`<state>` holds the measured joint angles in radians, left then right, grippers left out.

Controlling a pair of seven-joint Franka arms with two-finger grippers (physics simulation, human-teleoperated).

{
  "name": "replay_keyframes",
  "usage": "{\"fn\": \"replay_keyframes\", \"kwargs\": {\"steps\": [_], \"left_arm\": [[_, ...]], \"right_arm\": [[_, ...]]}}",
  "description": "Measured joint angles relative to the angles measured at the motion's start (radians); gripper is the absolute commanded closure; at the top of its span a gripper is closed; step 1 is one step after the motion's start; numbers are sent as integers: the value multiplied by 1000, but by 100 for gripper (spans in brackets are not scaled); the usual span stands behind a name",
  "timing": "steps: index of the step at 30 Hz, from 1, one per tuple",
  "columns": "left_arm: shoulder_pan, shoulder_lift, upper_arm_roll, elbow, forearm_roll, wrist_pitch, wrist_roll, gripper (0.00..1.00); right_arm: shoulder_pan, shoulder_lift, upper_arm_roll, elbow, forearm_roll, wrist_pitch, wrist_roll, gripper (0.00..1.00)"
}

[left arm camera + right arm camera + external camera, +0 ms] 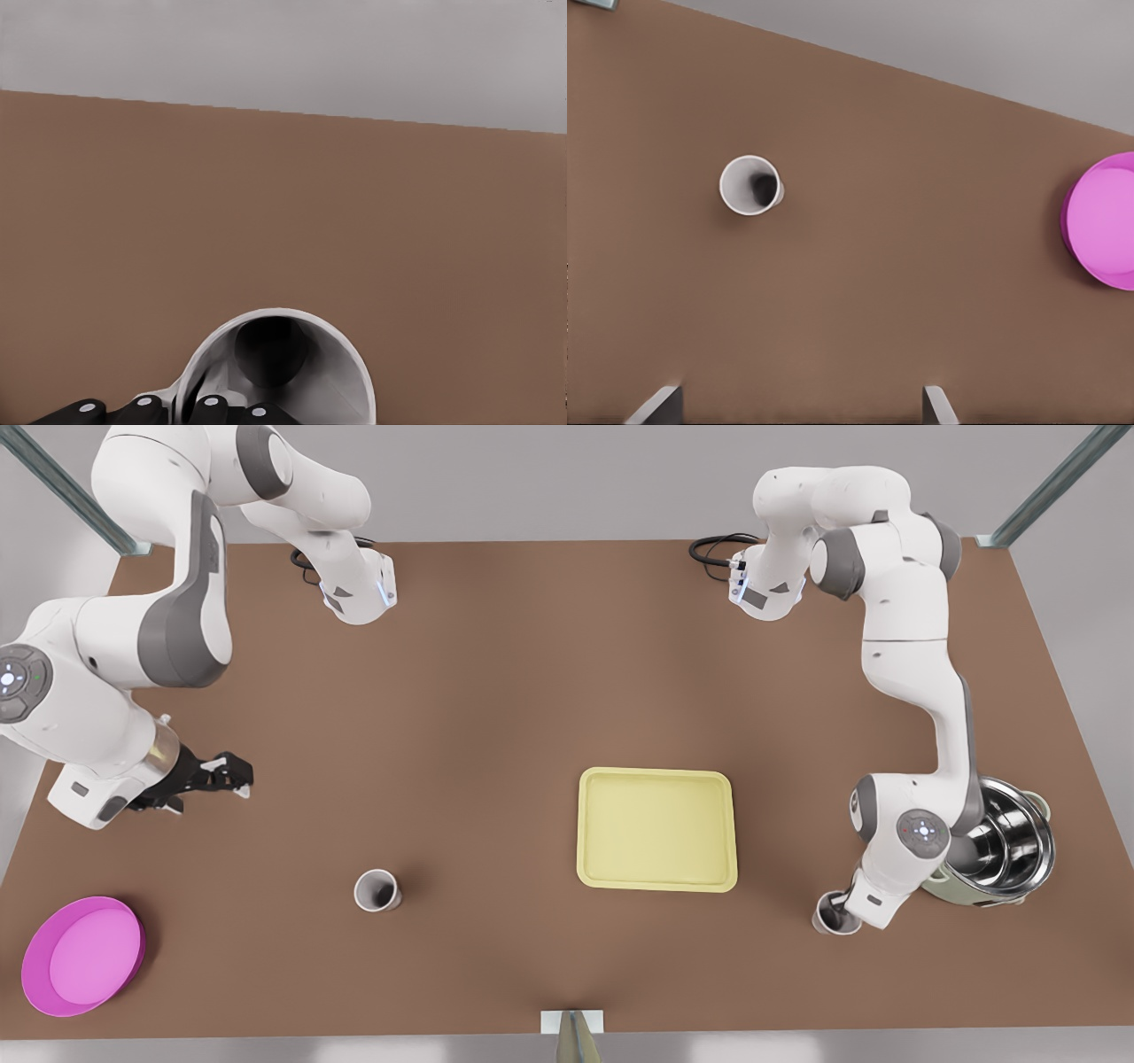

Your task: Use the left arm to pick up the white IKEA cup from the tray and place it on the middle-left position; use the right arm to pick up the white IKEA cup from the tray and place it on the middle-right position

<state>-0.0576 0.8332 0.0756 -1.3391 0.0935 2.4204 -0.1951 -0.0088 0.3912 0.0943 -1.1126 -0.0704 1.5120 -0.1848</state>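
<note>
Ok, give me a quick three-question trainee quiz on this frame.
1. True or false: a cup stands on the tray.
2. The left hand is at: A) the magenta bowl, B) a white cup, C) the tray's rim.
3. Fill in: the right hand, open, hangs over the table near the front view's ___ edge.
Key: 1 false; 2 B; 3 left.

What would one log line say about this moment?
no cups on pale-yellow tray | one white cup standing free on brown table | right gripper open, away | left gripper at other white cup
</note>
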Motion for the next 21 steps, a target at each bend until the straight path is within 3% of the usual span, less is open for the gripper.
{"fn": "replay_keyframes", "kwargs": {"steps": [9,10,11,18,19,21], "left_arm": [[1,24,-4,-1,-56,77,41,85],[2,25,-5,-2,-63,79,46,61],[2,26,-6,-2,-73,81,54,0],[4,17,-7,-2,-134,72,152,0],[5,-6,-12,-2,-134,45,162,0],[5,-174,-24,-9,-156,-101,175,0]], "right_arm": [[-13,0,1,0,5,-54,26,0],[-13,0,1,0,5,-56,28,0],[-13,1,0,0,5,-58,29,0],[-34,1,1,2,6,-68,40,0],[-38,1,0,2,6,-69,40,0],[-48,1,2,2,5,-70,42,0]]}}
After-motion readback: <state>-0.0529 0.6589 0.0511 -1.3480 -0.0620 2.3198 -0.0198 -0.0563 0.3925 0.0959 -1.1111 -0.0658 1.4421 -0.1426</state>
